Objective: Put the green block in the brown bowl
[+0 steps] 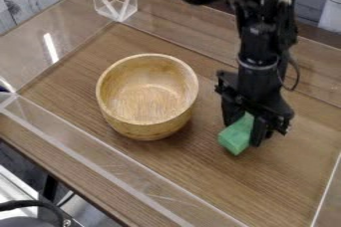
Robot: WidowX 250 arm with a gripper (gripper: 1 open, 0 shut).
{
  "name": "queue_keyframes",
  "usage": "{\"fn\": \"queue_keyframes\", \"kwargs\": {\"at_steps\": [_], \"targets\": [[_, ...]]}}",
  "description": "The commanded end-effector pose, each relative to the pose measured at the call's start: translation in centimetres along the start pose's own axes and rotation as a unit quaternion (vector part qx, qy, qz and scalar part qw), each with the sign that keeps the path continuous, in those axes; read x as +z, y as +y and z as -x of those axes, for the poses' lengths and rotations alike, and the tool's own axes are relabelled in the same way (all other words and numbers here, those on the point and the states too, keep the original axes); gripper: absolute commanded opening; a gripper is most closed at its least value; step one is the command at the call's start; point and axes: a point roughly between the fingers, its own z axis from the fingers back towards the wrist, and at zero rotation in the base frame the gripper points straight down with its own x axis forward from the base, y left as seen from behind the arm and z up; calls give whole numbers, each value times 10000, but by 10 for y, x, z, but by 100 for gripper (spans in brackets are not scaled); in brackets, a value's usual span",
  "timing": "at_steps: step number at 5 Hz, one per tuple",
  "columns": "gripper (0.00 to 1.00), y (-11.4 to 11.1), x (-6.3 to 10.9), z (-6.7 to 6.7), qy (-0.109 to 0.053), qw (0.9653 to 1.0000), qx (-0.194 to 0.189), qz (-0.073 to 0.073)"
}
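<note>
Wood-grain table (80, 102) with clear acrylic walls, 1 camera view: brown bowl (148, 95) sits left of centre, empty. Green block (237, 136) is held just off the wood, just right of the bowl, apart from it. Gripper (253, 121) points straight down over the block, jaws clamped on its far end
</note>
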Motion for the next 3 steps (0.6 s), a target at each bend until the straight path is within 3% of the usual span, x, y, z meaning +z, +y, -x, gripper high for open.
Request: {"fn": "queue_keyframes", "kwargs": {"at_steps": [1, 2, 3], "targets": [[0, 11, 47, -9, -562, 9983, 77, -134], [0, 31, 72, -6, -680, 9968, 333, -267], [0, 74, 85, 7, -686, 9931, 857, -403]]}}
